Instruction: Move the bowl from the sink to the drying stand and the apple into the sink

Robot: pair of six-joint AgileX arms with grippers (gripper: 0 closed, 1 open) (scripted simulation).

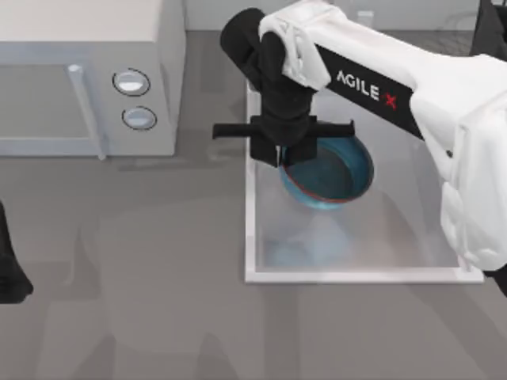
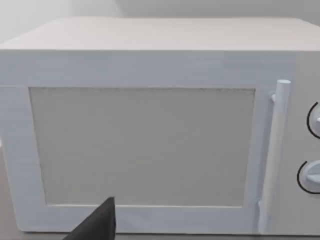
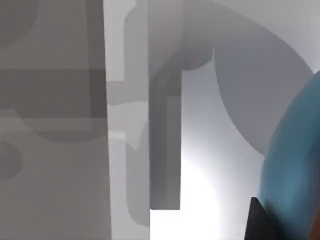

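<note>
Right gripper, black and two-fingered, is seen from above at the left rim of the round, deep, glossy blue bowl, at the end of the white AgileX arm reaching in from the top view's right. Whether its fingers are spread or pinching the rim cannot be told; they are hidden under the black wrist body. The bowl is placed inside the large white rectangular sink, in its upper left part, close to the raised left rim. In the right wrist view the bowl's blue wall is seen close by, with the sink's pale floor beside it.

The bowl is judged stiff, light and slippery because of its gloss; a thin rim grip is best taken squarely across the wall, one finger inside and one outside, so that tilting or slipping is avoided.

The left gripper is parked at the table's left edge, facing the white boxy microwave.
</note>
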